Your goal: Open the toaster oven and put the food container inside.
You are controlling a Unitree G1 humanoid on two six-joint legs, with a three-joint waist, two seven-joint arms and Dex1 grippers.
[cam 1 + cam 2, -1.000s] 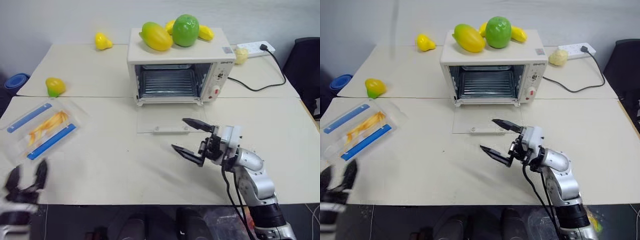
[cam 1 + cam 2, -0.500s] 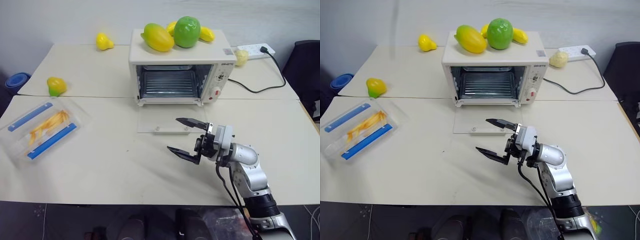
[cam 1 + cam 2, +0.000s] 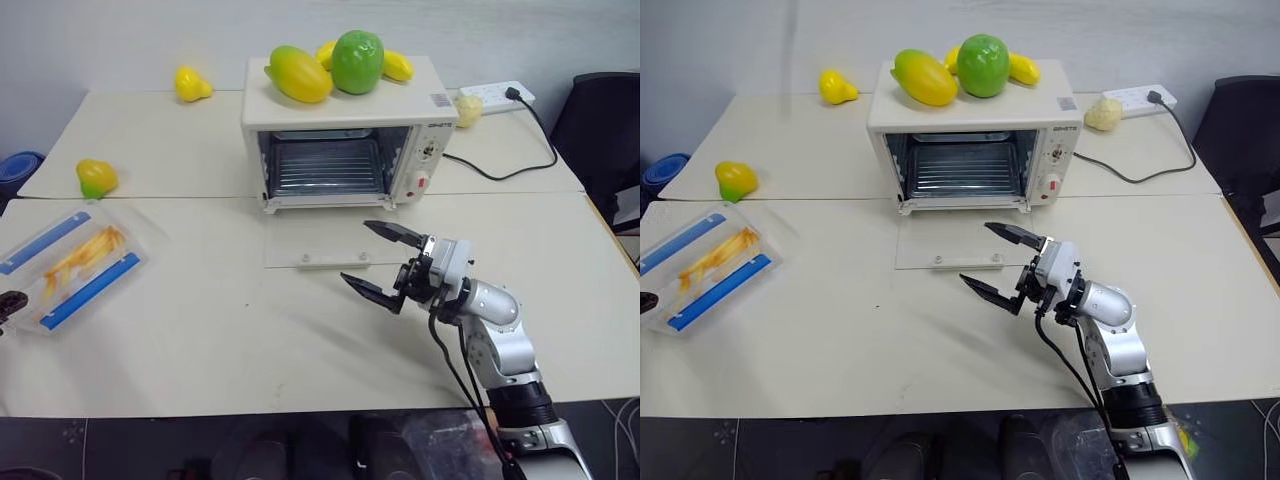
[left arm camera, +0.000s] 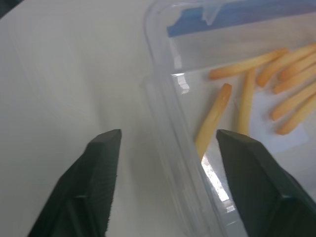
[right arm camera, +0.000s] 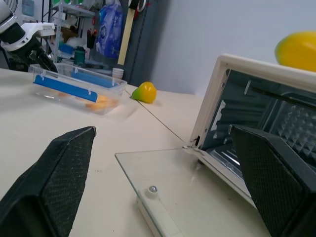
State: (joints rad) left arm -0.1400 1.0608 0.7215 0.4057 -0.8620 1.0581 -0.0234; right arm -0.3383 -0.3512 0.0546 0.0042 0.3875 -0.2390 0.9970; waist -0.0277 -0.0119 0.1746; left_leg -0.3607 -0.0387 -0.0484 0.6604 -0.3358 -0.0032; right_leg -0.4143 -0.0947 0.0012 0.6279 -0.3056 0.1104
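Cream tabletop (image 3: 220,340) against a grey wall bears the open toaster oven (image 3: 345,135), its lettering unreadable. At the table's left edge, the food container (image 3: 65,265) lies between the left gripper's (image 4: 168,148) spread fingers. Right gripper (image 3: 383,262) hovers, jaws wide.

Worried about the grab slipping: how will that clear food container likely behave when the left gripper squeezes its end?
The food container looks thin, glossy clear plastic, so its walls may flex and feel slippery between the left gripper fingers. It holds a few fries, so it is probably light. Lifted by one end, it might tilt.
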